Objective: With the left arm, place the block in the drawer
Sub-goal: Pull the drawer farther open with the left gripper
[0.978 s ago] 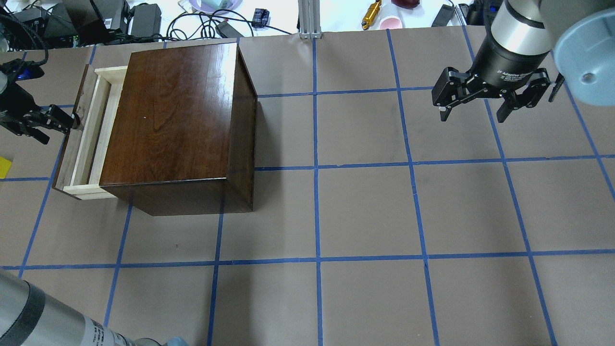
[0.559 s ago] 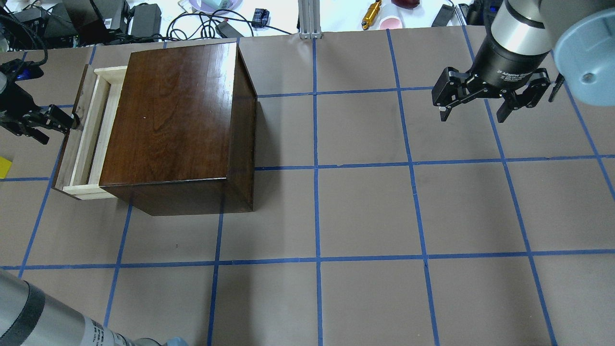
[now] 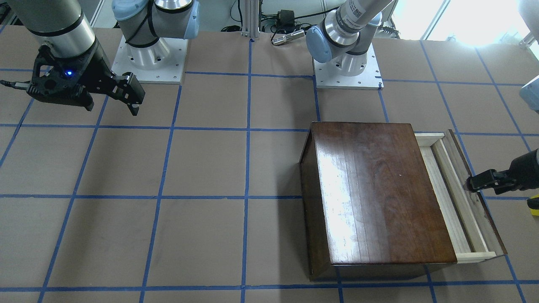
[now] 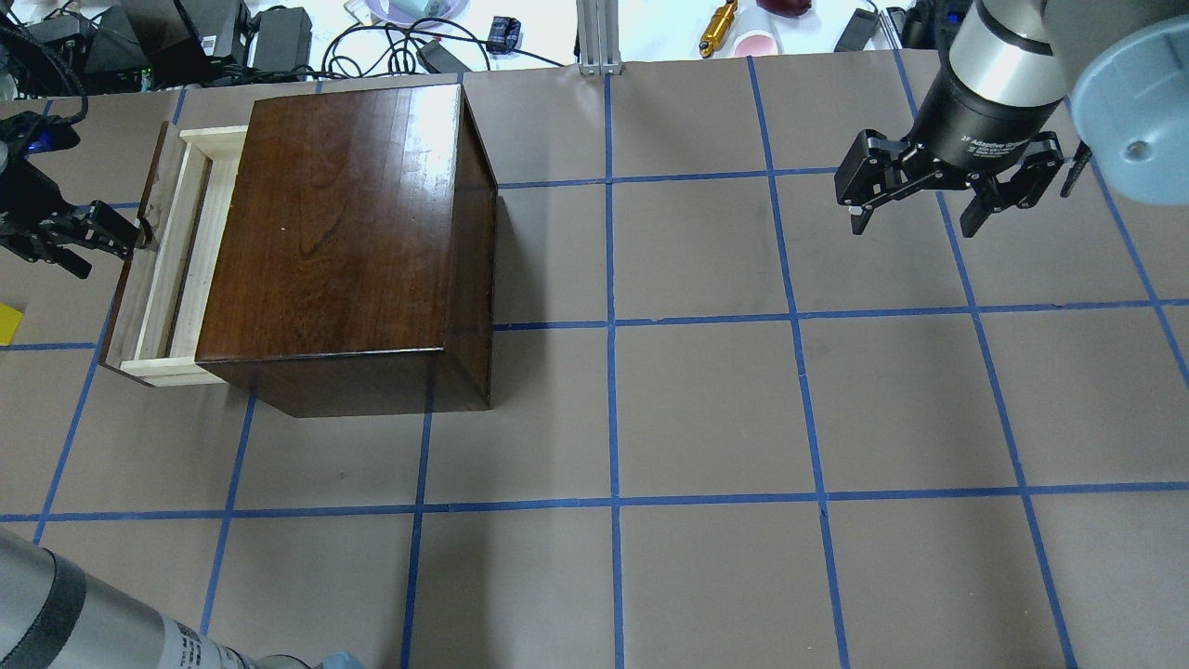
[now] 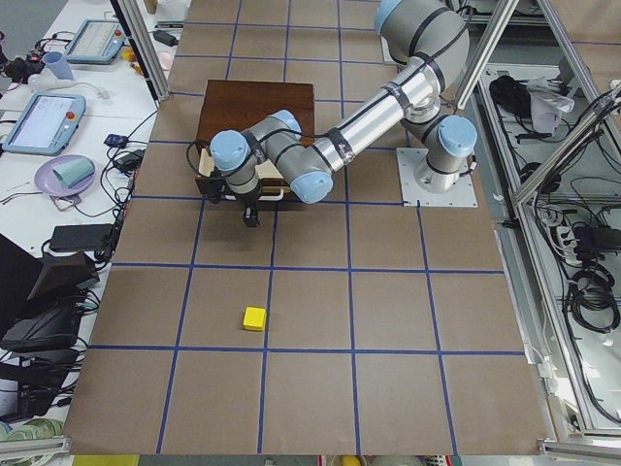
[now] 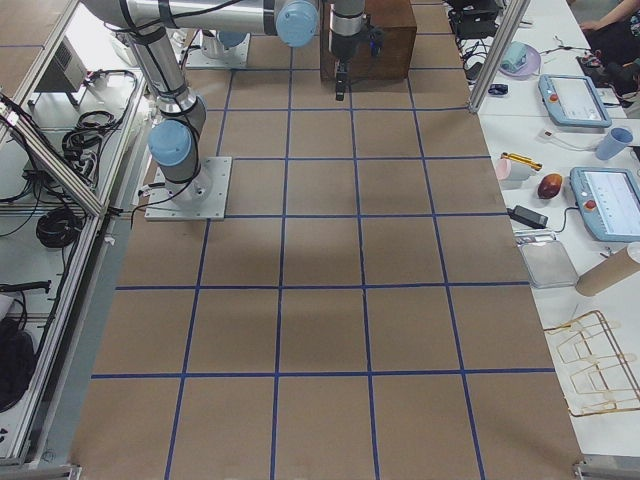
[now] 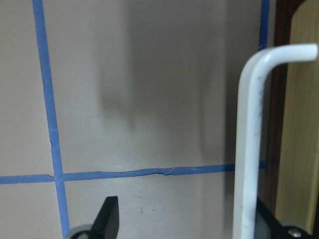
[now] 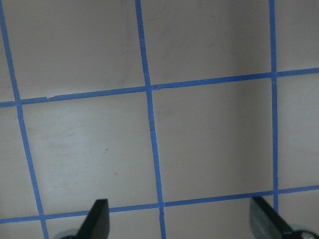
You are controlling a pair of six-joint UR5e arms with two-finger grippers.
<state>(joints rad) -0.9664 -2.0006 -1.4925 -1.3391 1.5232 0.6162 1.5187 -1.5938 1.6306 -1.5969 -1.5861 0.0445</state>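
The yellow block (image 4: 7, 322) lies on the table at the far left edge, apart from the box; it also shows in the left side view (image 5: 254, 317). The drawer (image 4: 172, 260) sticks partly out of the dark-brown wooden box (image 4: 334, 232) toward the left, and its pale tray holds nothing that I can see. My left gripper (image 4: 110, 251) is open at the drawer's dark front panel. In the left wrist view the white drawer handle (image 7: 247, 149) stands between the fingers, close to the right one. My right gripper (image 4: 915, 218) is open and empty, high at the far right.
Cables, power bricks and small items (image 4: 279, 37) crowd the table's far edge, with an aluminium post (image 4: 594, 37) at its middle. Both arm bases (image 3: 347, 67) stand at the robot's side. Blue tape lines grid the brown table.
My left gripper has risen slightly, and the drawer front has hardly moved. The box has hardly moved. The right arm has not moved.
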